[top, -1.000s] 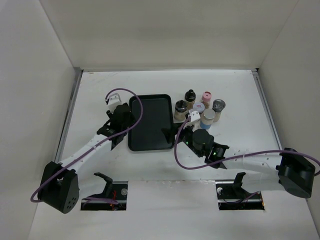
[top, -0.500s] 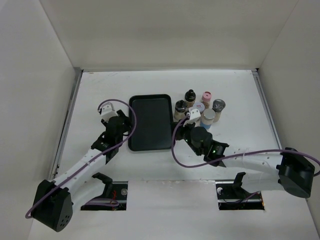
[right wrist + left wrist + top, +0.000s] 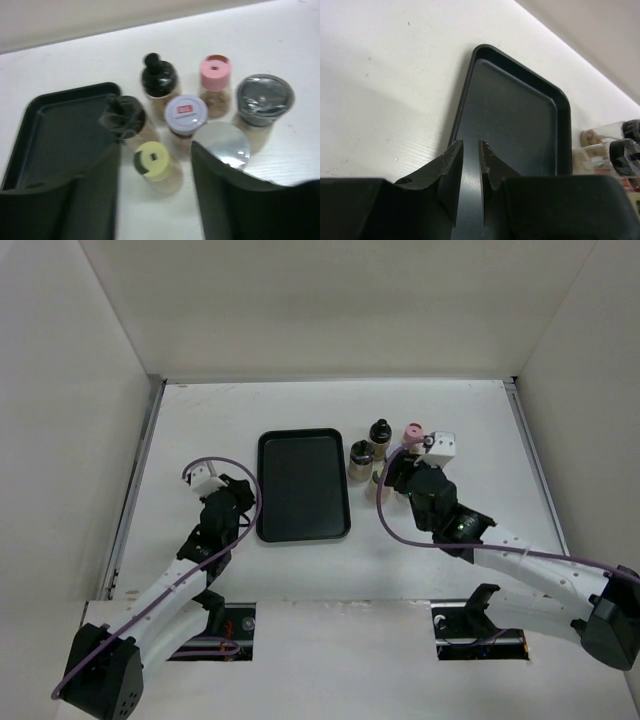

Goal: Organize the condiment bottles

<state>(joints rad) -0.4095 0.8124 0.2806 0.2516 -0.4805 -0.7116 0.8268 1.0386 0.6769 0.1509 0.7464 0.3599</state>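
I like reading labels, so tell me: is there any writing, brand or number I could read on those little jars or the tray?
None can be read.
Jar with the white cap: a small red label on top, too blurred to read.
Pink-capped jar and yellow-capped jar: a dark mark on each cap, no legible text.
Black tray: no markings visible.

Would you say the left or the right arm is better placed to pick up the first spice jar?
Probably the right: its open right gripper hangs directly over the jars, the yellow-capped jar below its fingers. The left gripper sits at the black tray, farther away.
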